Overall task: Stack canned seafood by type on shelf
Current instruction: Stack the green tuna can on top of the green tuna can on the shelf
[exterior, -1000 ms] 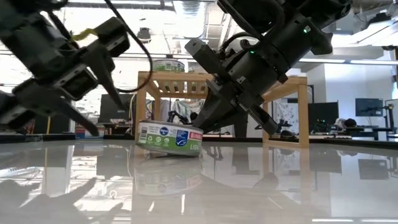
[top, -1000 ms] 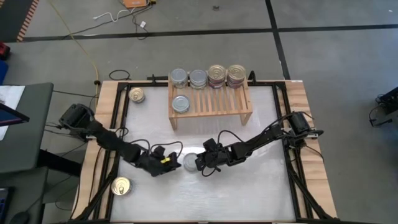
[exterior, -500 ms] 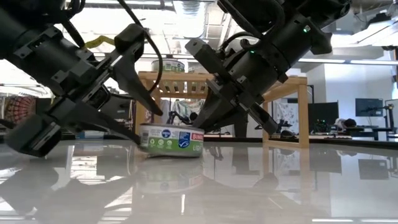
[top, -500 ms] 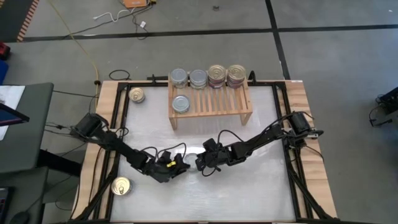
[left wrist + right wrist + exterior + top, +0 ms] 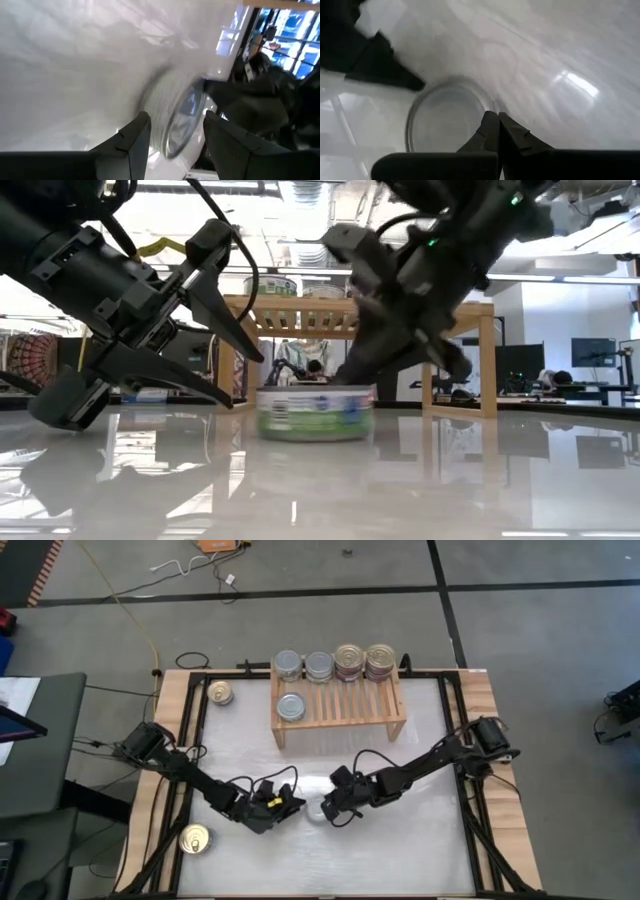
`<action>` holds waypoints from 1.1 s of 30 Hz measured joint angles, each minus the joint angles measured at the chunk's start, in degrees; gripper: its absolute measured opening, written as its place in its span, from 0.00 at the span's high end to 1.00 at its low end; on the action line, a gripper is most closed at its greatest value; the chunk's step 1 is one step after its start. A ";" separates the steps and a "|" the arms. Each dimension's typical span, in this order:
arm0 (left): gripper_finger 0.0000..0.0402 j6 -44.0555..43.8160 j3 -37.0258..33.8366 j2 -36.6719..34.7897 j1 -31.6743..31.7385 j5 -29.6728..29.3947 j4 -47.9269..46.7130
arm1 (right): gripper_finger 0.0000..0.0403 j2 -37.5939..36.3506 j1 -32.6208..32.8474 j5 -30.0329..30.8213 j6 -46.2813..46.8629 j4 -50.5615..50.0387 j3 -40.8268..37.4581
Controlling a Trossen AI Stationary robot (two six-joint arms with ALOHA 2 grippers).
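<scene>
A flat round tin (image 5: 317,810) with a plain silver top lies on the white table (image 5: 420,840), also seen in the low view (image 5: 315,412). My right gripper (image 5: 495,122) is shut, its tips at the tin's rim. My left gripper (image 5: 175,137) stands open just left of the tin, which lies ahead of its fingers, not between them. The wooden shelf (image 5: 340,710) stands at the far side. Several tins rest on its slatted top, among them silver ones (image 5: 288,664) and gold-lidded ones (image 5: 379,660). My right gripper's shut fingertips (image 5: 490,117) meet the tin's top at its rim (image 5: 481,106), on the side toward the table's right. The fingers slant down from the right. The tin lies flat on the table, its top up.
One loose gold-lidded tin (image 5: 220,693) sits left of the shelf and another (image 5: 196,838) near the front left corner. Black frame rails (image 5: 470,810) run along the table's sides. Open table lies right of and in front of the grippers.
My left gripper has dropped toward the table and moved right toward the tin, tipping its fingers up nearer to level, then kept still. My right gripper has shifted slightly toward the near right. The tin, tilted a second ago, has slid that way with it and now lies flat.
</scene>
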 joint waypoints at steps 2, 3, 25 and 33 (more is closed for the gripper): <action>0.57 0.00 0.00 0.00 0.01 -1.12 -0.18 | 0.95 -1.41 0.05 -0.15 -0.12 -1.81 -0.02; 0.57 -0.02 0.00 0.02 0.01 -1.48 -0.29 | 0.95 -2.09 0.05 -0.21 -0.12 -2.43 -0.02; 0.57 8.23 -0.24 0.26 2.28 -1.11 3.46 | 0.70 -8.99 -2.51 -10.47 -7.48 -10.06 0.11; 0.57 14.06 -0.22 0.16 4.27 5.11 3.73 | 0.50 -8.17 0.22 -10.75 5.31 -14.94 0.17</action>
